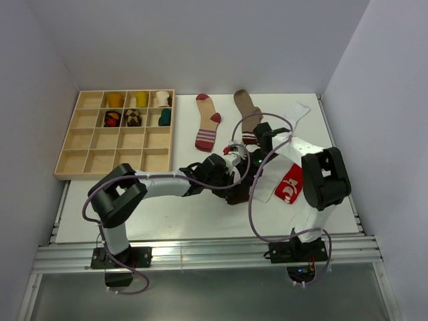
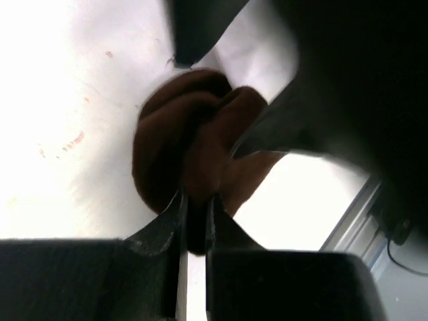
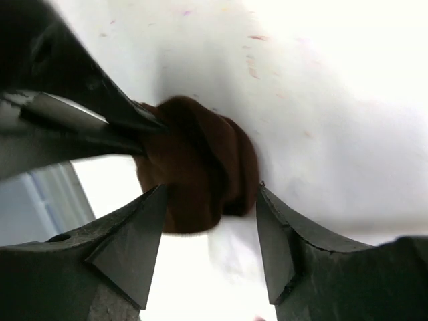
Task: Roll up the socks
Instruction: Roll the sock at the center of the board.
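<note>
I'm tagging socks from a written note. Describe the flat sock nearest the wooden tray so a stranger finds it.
Find the wooden compartment tray, far left. Just right of it a tan sock lies flat, toe end farthest back. Unlike the brown sock beside it, it has a red toe, a red heel and a purple-and-tan striped cuff with a dark red band.

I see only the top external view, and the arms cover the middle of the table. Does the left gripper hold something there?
Observer: Yes. In the left wrist view the left gripper is shut on a dark brown sock, which is bunched into a roll.
Operator: Is the right gripper also closed on it?
Observer: No. The right gripper is open, with one jaw on either side of the same roll.
Operator: Can you see the striped cuff on the roll?
Observer: No. Both wrist views show only plain brown fabric.
</note>
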